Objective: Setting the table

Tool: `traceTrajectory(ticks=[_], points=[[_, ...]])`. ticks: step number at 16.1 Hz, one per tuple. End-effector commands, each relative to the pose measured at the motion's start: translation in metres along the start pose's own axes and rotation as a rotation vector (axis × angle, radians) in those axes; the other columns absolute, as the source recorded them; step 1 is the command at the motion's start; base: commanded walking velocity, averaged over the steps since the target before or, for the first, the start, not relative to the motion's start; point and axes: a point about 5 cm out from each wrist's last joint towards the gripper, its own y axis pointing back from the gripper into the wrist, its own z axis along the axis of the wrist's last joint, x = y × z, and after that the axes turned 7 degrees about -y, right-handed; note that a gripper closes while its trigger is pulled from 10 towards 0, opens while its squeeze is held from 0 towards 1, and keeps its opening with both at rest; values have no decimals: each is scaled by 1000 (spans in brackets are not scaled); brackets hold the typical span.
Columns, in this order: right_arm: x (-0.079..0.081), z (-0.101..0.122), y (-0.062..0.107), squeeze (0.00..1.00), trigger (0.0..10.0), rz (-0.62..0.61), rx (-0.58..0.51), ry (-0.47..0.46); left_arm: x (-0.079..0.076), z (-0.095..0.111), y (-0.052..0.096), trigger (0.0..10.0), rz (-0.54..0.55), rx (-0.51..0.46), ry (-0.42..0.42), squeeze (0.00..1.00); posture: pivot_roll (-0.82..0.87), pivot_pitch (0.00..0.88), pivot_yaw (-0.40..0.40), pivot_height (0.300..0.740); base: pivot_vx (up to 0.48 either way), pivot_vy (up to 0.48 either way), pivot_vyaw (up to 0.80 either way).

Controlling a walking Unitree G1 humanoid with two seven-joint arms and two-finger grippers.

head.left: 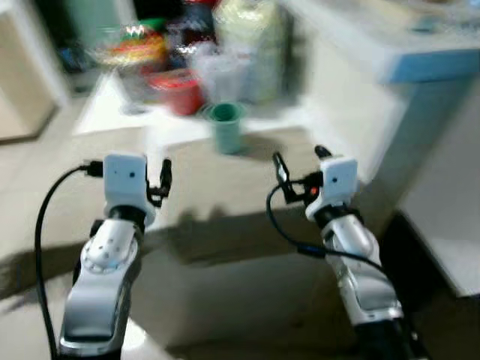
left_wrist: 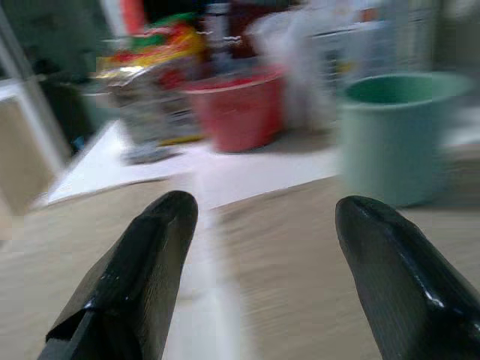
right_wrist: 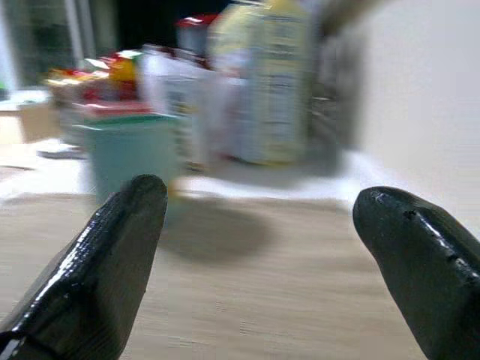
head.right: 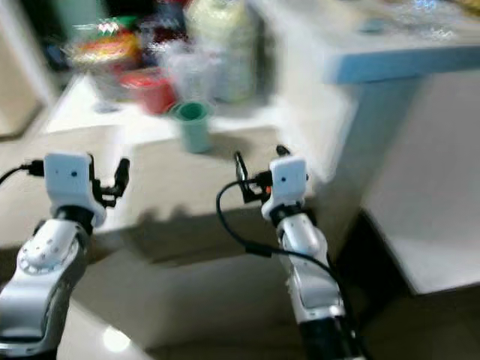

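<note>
A green cup stands upright on a beige cloth, ahead of both arms and between them. My left gripper is held up short of the cup, open and empty; in the left wrist view the green cup sits beyond the fingertips. My right gripper is also raised and open with nothing in it. In the right wrist view the green cup stands past the gripper's black fingers. The eye views are blurred.
Behind the cup are a red bowl, a colourful snack bag, clear plastic containers and a tall pale bag, on the white table top. A white counter with a blue edge rises at the right.
</note>
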Motion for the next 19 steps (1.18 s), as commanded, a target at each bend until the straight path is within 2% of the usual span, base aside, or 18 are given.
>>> traceTrajectory(ticks=[1,6,8,11,14,19], points=[[-3,7,-2,0,10000,-10,-26,5,1,5,0,10000,5,-22,-17,0,-82,0,79,740,326,-349,0],[-3,7,-2,0,10000,-10,-26,5,1,5,0,10000,5,-22,-17,0,-82,0,79,740,326,-349,0],[-1,6,-1,0,10000,1,-25,16,2,8,-2,10000,28,-36,26,0,-86,0,80,740,458,0,0],[-1,5,-2,0,10000,3,-19,16,4,7,-2,10000,40,-26,31,0,-84,0,80,740,453,0,0],[0,3,-1,0,10000,8,-7,14,8,4,-4,10000,62,-5,23,0,-84,0,79,740,0,0,0],[-1,2,0,0,10000,5,0,20,8,-1,-5,10000,37,24,3,0,-87,0,78,740,0,0,0]])
